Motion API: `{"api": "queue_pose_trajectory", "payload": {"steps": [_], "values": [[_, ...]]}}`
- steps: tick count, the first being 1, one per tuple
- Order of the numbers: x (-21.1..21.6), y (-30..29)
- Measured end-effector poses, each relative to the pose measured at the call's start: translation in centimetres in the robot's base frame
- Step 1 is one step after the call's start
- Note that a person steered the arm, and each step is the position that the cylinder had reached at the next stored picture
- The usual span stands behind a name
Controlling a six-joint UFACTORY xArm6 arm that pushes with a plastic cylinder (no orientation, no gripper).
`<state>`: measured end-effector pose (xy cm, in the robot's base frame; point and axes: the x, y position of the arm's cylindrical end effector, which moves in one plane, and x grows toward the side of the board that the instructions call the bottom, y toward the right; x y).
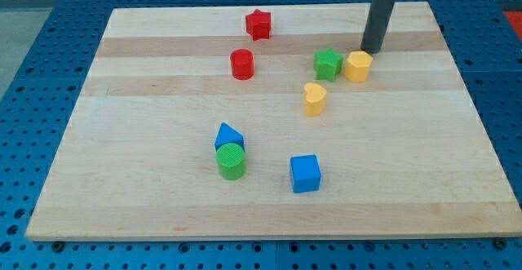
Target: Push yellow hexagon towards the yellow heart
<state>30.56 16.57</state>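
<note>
My tip, a bare rod with nothing to grip, rests just behind the yellow hexagon block, which touches the green star block. The yellow heart block lies near, lower-left, on the pale wooden desk over blue perforated flooring.

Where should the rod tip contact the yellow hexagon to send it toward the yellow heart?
There is no end effector to grip with, so push. Contact the yellow hexagon on its upper-right side, the side facing away from the yellow heart, which lies toward the view's lower left. My tip already sits just behind the hexagon. The green block beside its left may get clipped.
</note>
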Motion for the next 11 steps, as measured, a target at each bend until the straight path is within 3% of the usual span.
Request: {"api": "queue_pose_trajectory", "payload": {"steps": [8,11], "values": [[4.0,-1.2],[7.7,-1.2]]}}
